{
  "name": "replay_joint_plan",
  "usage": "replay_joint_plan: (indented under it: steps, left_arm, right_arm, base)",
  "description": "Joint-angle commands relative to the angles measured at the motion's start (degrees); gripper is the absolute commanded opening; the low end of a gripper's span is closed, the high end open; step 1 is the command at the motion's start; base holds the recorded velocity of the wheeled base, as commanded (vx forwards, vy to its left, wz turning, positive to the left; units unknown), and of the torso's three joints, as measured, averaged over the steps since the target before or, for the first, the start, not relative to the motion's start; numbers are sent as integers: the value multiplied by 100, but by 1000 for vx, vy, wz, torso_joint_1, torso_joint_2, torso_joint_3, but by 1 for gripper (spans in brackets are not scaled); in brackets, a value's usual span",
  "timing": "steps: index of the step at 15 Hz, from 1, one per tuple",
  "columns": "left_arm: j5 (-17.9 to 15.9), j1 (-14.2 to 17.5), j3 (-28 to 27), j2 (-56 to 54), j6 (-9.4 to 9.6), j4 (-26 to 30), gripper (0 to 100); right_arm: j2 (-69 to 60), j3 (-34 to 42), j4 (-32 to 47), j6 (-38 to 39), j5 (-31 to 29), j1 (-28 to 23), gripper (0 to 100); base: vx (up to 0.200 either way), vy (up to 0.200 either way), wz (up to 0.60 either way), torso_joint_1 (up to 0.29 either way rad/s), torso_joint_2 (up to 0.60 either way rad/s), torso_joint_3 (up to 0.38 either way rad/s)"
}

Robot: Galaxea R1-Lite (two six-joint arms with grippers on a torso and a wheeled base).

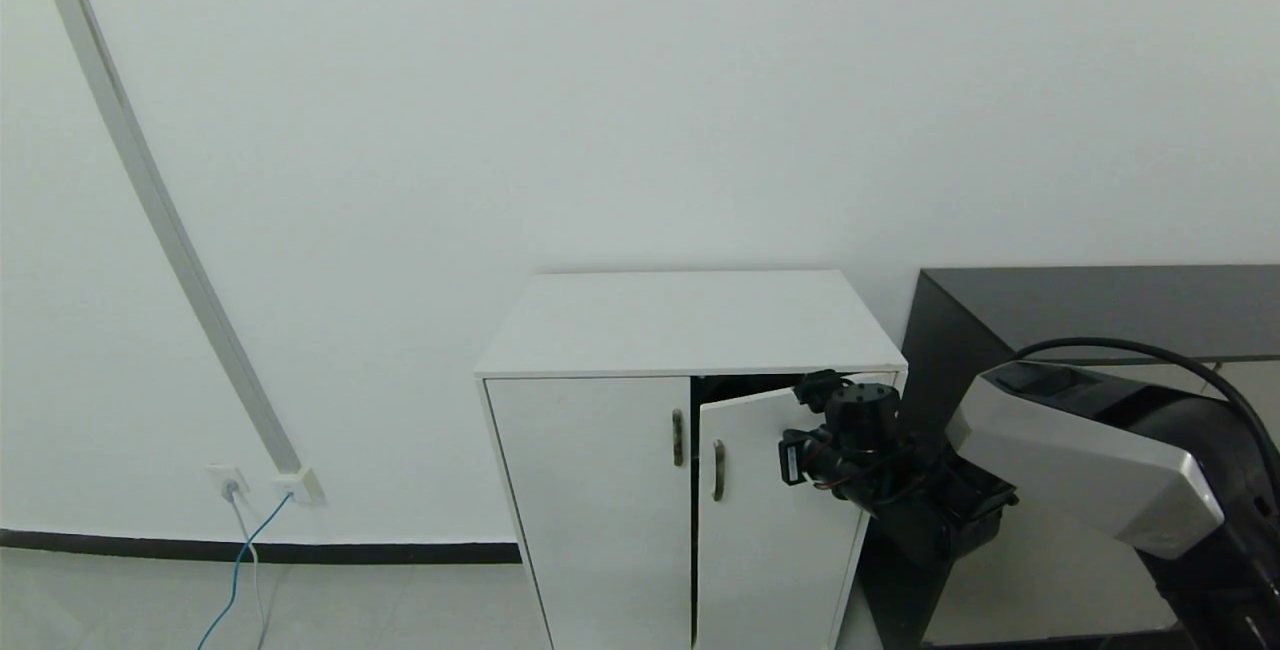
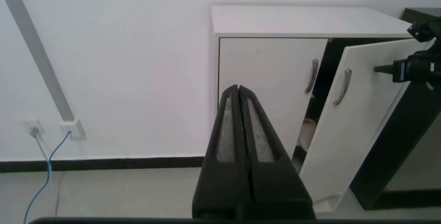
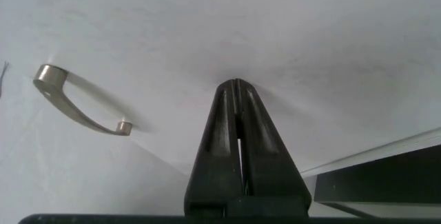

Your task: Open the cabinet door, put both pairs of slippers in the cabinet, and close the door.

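Note:
The white two-door cabinet stands against the wall. Its left door is closed and its right door stands ajar, with a dark gap between them. My right gripper is shut and empty. Its tips rest against the outer face of the right door, beside the door's metal handle. My left gripper is shut and empty, held well back from the cabinet. Through the gap a pale beige shape shows low inside; I cannot tell what it is.
A black table stands close against the cabinet's right side, behind the ajar door. On the left wall are a slanted grey conduit and sockets with cables hanging to the floor. Open floor lies left of the cabinet.

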Motion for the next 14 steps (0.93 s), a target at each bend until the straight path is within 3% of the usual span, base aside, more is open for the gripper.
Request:
replay_joint_plan:
  steps: [1, 14]
  left_arm:
    - [4, 2, 1, 0, -3, -1, 0]
    - [13, 2, 1, 0, -3, -1, 0]
  right_arm:
    - [45, -133, 64, 1, -1, -46, 0]
    - [353, -977, 547, -8, -10, -318, 0]
  base:
    - [0, 0, 0, 0, 0, 0]
    - [0, 0, 0, 0, 0, 0]
